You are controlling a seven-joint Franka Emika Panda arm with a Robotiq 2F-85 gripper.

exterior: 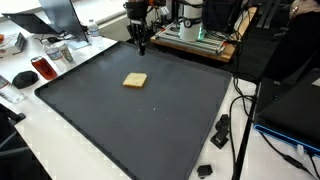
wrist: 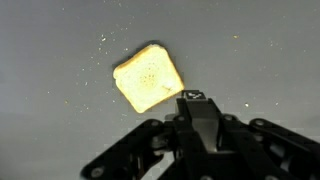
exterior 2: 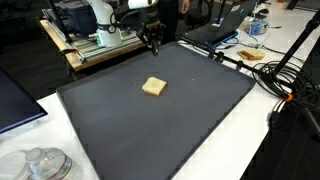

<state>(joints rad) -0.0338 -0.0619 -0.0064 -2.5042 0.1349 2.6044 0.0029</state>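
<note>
In an exterior view, a dark mat (exterior: pixel 110 125) covers most of the bench. A tan square piece (exterior: pixel 135 81) lies flat on it, nearer the far edge. The gripper (exterior: pixel 141 46) hangs closed above that far edge, apart from the piece. A red object (exterior: pixel 41 68) lies just off the mat's left corner.

The square piece (exterior: pixel 135 81) is pale yellow-tan with a browner rim. The mat (exterior: pixel 120 130) is dark grey, flecked with light specks. The claw (exterior: pixel 142 46) is black and the bench (exterior: pixel 45 145) is white.
</note>
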